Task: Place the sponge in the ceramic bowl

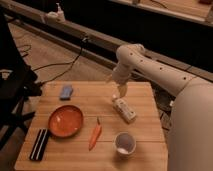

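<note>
Pincer (120, 93), spread and empty, hangs by the white box (125, 110); sponge (66, 92) lies well left, just beyond the ceramic bowl (65, 121).
</note>
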`<state>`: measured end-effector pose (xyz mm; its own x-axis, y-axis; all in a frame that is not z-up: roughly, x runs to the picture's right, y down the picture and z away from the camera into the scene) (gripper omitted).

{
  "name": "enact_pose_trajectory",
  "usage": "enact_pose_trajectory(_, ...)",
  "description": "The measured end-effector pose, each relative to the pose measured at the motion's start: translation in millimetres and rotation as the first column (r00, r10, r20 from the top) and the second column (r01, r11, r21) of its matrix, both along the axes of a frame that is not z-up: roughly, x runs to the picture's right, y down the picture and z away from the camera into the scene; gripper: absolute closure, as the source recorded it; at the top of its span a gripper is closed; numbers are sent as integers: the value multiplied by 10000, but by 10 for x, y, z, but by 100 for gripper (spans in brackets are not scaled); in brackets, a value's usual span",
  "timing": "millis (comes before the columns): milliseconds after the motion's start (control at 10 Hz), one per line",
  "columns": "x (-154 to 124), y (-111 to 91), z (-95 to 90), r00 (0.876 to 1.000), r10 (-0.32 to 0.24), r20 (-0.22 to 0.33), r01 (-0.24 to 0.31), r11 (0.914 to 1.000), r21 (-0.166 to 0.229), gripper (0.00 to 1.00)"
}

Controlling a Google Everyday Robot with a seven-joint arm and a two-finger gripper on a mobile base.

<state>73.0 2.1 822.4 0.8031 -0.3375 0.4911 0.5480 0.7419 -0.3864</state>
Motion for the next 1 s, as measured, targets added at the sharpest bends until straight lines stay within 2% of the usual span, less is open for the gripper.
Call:
enact_pose_trajectory(300, -4, 27, -1, 10000, -34, 4, 35, 10000, -56, 25)
enact_pose_trajectory(400, 3, 126, 51, 10000, 28, 1, -28, 9997, -245, 25)
enact_pose_trajectory(700, -250, 285, 290, 9993, 72, 364, -50, 9982, -603, 25)
enact_pose_trajectory(1000, -573, 171, 598, 9965, -161, 820, 196, 9989, -422, 25)
